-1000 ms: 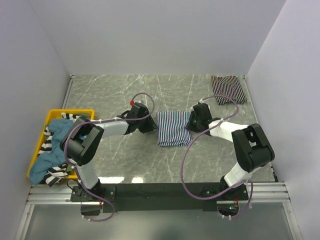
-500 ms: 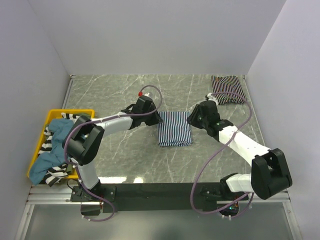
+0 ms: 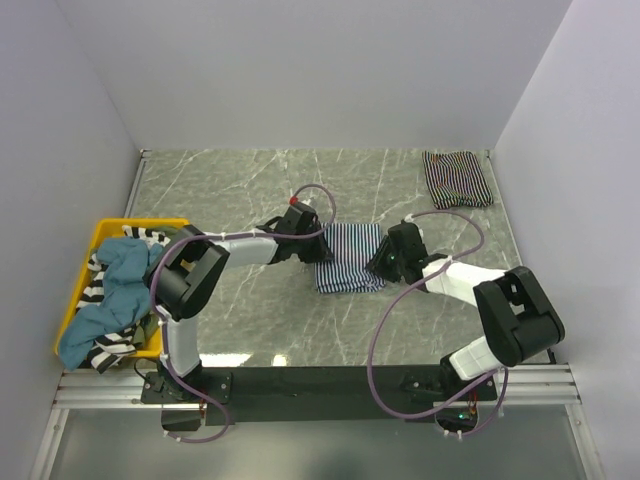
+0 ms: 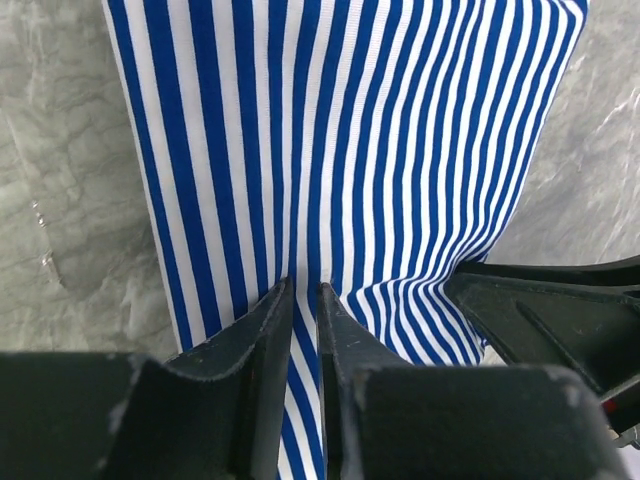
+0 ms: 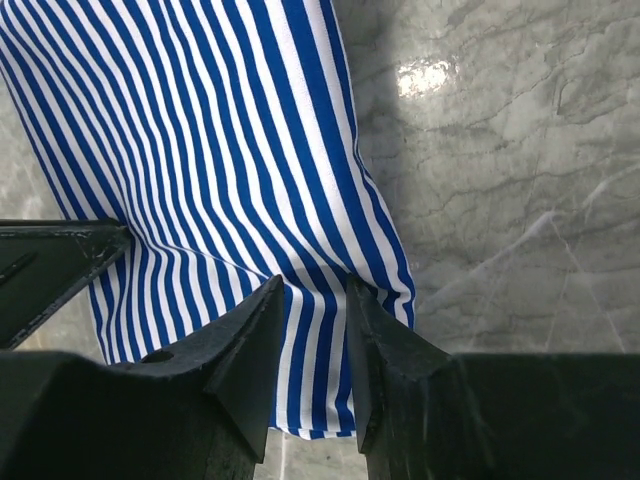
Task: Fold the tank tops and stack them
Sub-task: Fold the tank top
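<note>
A folded blue-and-white striped tank top lies mid-table, filling the left wrist view and the right wrist view. My left gripper sits at its left edge, jaws nearly together with striped fabric beneath them. My right gripper is at its right edge, jaws part open over a puckered bunch of the fabric. A folded black-and-white tank top rests at the back right corner.
A yellow bin at the left edge holds a heap of clothing, teal and black-and-white striped. The table is grey marble, walled on three sides. Each wrist view shows the other arm's finger at its edge.
The left gripper slid right onto the top's left edge and its jaws narrowed. The right arm swung from the top's back right corner down to its right edge.
</note>
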You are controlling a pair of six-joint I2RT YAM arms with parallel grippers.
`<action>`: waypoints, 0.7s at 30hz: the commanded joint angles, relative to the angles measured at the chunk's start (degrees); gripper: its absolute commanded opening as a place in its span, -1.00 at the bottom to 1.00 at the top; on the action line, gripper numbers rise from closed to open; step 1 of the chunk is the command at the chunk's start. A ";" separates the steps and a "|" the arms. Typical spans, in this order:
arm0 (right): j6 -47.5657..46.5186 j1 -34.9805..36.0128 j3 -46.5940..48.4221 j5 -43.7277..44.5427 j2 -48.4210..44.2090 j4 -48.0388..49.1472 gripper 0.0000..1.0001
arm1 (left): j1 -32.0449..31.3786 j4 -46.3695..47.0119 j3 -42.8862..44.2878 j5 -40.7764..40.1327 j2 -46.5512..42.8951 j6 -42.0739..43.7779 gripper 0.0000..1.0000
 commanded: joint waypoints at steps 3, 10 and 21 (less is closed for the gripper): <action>0.45 -1.49 -0.42 0.90 1.91 0.25 -0.22 | -0.78 2.21 -1.45 -0.16 0.94 -1.17 -0.54; -1.31 -2.46 2.39 1.69 3.40 -1.25 -0.20 | -0.96 3.09 -4.08 -1.57 -0.90 -3.19 -0.52; -9.47 -3.78 24.76 -3.74 19.98 -9.76 -0.14 | -6.57 7.56 -13.91 -6.75 -5.03 -16.98 -0.48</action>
